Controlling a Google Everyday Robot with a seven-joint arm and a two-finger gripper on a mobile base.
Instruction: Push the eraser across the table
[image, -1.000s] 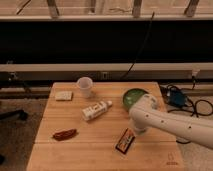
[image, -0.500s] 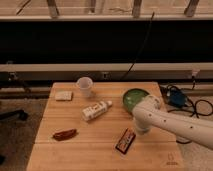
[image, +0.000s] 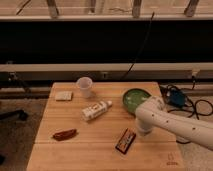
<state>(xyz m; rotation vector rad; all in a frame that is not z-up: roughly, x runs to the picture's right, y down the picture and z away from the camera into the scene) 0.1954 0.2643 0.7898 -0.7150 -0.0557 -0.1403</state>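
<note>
The eraser (image: 126, 140), a small black bar with an orange-red and white stripe, lies at an angle on the front right part of the light wooden table (image: 95, 152). My white arm reaches in from the right. Its gripper (image: 142, 131) points down at the table just right of and slightly behind the eraser, close to its far end. It does not touch the eraser.
A green bowl (image: 133, 98) sits right behind the arm. A white tube (image: 96, 110) lies mid-table, with a white cup (image: 85, 86) and a beige block (image: 63, 95) at the back left and a reddish-brown oblong (image: 65, 134) at the front left. Cables and a blue object (image: 175, 97) lie on the floor to the right.
The arm's end has shifted slightly to the right. The eraser has stayed where it was.
</note>
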